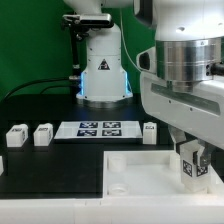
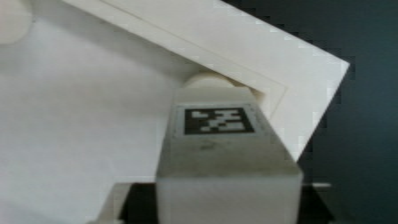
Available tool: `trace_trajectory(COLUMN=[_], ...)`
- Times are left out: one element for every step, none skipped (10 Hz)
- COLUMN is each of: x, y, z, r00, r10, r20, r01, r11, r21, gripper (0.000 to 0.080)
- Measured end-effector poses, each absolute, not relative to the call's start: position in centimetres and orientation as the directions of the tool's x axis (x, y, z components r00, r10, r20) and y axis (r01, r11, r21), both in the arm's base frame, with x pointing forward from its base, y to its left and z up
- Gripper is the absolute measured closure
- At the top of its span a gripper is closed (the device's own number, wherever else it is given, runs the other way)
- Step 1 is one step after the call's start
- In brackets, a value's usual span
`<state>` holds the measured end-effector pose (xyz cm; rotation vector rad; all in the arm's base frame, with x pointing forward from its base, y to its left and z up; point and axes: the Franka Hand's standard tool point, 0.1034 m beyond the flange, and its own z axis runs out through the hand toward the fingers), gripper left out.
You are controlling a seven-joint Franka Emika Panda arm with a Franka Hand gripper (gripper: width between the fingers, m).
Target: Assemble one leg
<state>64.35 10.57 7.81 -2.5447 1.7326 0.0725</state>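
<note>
Nearest item: arm (image 1: pixel 185 70), white, wrist pointing down at the near side, on the exterior view's right. Jaws clamped on one leg (image 1: pixel 190 166), held upright with its tag facing outward. Its lower end is at the near right corner of the square panel (image 1: pixel 130 165), probably meant for a corner hole. Whether the leg touches the panel cannot be told. Spare legs (image 1: pixel 43 133), three, lie on the black bench (image 1: pixel 50 180). Two are at the exterior view's left and one is just right of the marker board (image 1: pixel 100 128), apparently kept clear of the work.
</note>
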Motion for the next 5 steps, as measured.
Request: trace_trajectory(x=[64.32,64.32,64.31,64.29,64.28], y=[10.59,10.59,10.64,10.68,10.72], z=[7.76,7.76,7.75,7.72,7.71], r00=[0.398,0.439,0.475,0.552,0.666], r10=[-0.914,-0.896,-0.877,-0.831,-0.743], r20=[-0.073,-0.072,-0.071,-0.067,-0.06], r01=[-0.917,-0.899,-0.88,-0.834,-0.746], r11=[-0.398,-0.438,-0.474,-0.551,-0.665], r21=[-0.027,-0.03,-0.033,-0.038,-0.046], gripper=[0.0492,0.0275,0.0275,0.0176,0.0158])
